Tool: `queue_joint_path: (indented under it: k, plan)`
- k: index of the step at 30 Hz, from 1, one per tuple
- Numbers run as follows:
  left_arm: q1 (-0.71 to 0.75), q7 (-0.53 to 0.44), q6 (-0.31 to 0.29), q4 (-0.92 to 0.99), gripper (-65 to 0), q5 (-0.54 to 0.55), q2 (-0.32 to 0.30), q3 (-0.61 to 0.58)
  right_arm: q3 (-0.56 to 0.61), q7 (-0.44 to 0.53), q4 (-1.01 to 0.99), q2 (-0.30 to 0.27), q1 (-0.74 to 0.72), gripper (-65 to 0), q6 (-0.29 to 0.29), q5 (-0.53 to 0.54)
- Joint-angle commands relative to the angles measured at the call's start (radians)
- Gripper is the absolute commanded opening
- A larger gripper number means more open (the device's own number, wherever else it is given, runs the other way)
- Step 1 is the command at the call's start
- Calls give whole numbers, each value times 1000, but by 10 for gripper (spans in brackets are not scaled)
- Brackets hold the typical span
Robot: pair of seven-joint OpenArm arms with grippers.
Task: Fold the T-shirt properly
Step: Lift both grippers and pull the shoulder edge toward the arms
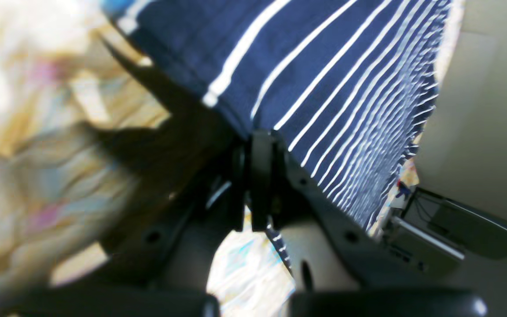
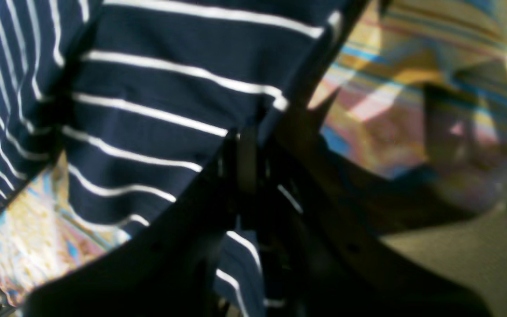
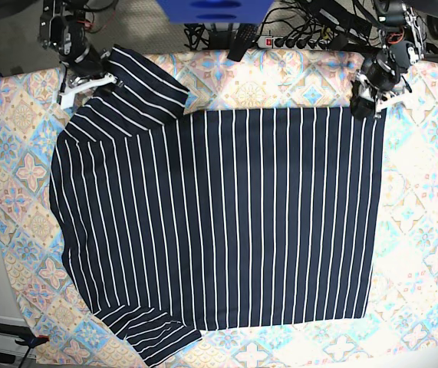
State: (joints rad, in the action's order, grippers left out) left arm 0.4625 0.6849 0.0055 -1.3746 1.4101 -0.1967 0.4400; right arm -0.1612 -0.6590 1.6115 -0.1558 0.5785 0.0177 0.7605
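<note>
Closest to the left wrist camera, the dark fingers of the left gripper (image 1: 260, 145) are pressing together on an edge of the T-shirt (image 1: 324, 75), whose navy cloth with thin white stripes is running up and away from the fingertips to the upper right. To the left of those fingers the tablecloth (image 1: 38, 176) is showing as a blur of pale yellow, pink and blue. In the right wrist view the right gripper (image 2: 247, 145) is likewise pinching the T-shirt (image 2: 156, 110), with striped fabric spreading out to the left of its fingers and a strip of it hanging down between them, while the tablecloth (image 2: 394, 101) is lying off to the right. In the base view the T-shirt (image 3: 226, 222) is lying spread nearly flat on the tablecloth (image 3: 426, 253), stripes running away from the camera. The left gripper (image 3: 373, 93) is sitting at the far corner of the shirt's hem, and the right gripper (image 3: 88, 77) is at the far sleeve (image 3: 146, 88), which is lying folded over beside it; the near sleeve (image 3: 153, 330) is lying well away from both grippers.
</note>
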Motion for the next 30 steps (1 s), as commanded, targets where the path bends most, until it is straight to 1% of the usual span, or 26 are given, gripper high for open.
queue_joint_path:
  k: [1, 7, 9, 13, 17, 22, 26, 30]
  plan:
    - [14, -4, -9, -18, -650, 11, -11, 4, -11, 0, 20, -12, 19, -650, -6, -6]
    - [74, -4, -9, -19, -650, 11, -13, 4, -18, 0, 102, -15, 93, -650, -6, -6]
    - [98, -4, -11, -19, -650, 11, -13, 6, -18, 0, 131, -28, 117, -650, -6, -6]
    - [149, -4, -11, -59, -650, 13, -13, 6, -22, 0, 171, -35, 160, -650, -6, -6]
    - [198, -4, -11, -116, -650, 13, -13, 7, -56, 0, 201, -35, 208, -650, -6, -8]
    - [236, -4, -11, -151, -650, 16, -13, 9, -56, 0, 212, -37, 260, -650, -6, -8]
    - [261, -4, -11, -185, -650, 15, -13, 52, -56, 0, 244, -37, 272, -650, -6, -8]
    - [246, -4, -11, -211, -650, 15, -13, 81, -56, 0, 287, -37, 239, -650, -6, -8]
